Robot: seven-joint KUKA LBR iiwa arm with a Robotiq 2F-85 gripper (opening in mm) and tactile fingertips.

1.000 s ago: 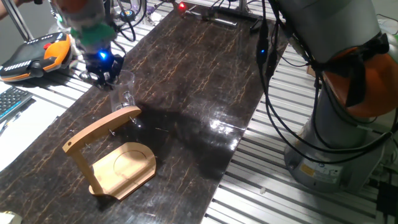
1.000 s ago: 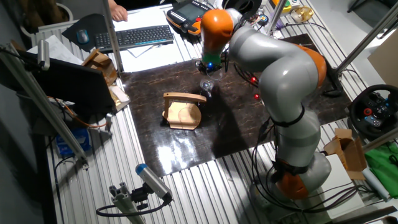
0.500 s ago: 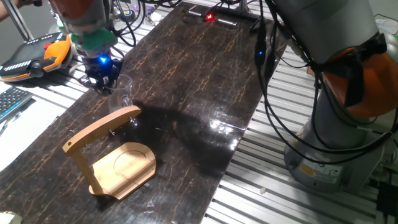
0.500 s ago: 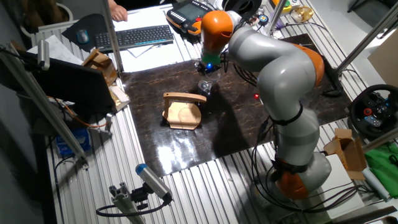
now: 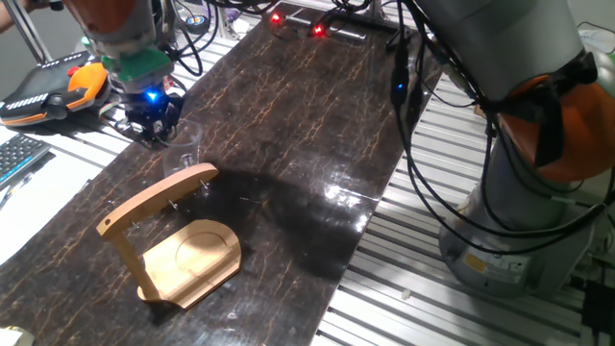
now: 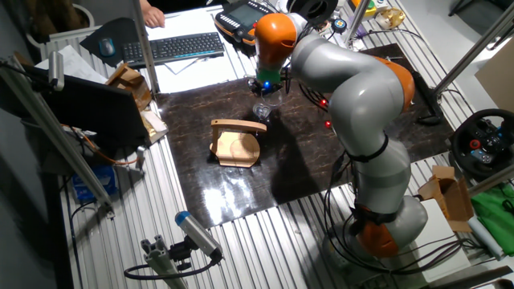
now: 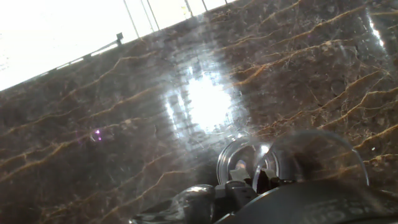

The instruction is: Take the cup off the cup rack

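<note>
The cup (image 5: 183,146) is a clear glass mug, very faint, just beyond the upper tip of the cup rack's slanted arm (image 5: 154,200). My gripper (image 5: 154,123) is right above it and looks shut on its rim. In the hand view the cup (image 7: 298,158) shows at the bottom right against the fingers, over the dark marbled table (image 7: 124,124). The bamboo cup rack (image 5: 197,258) stands on its rounded base near the table's front left. In the other fixed view the gripper (image 6: 265,90) and the cup (image 6: 263,108) are just behind the cup rack (image 6: 234,144).
An orange and black teach pendant (image 5: 53,86) and a keyboard (image 5: 14,159) lie left of the table. The arm's grey base (image 5: 519,211) and cables stand at the right. A keyboard (image 6: 173,46) sits beyond the table's far edge, and a cardboard box by the arm's base.
My gripper has moved a little to the left, and the cup has moved with it.
</note>
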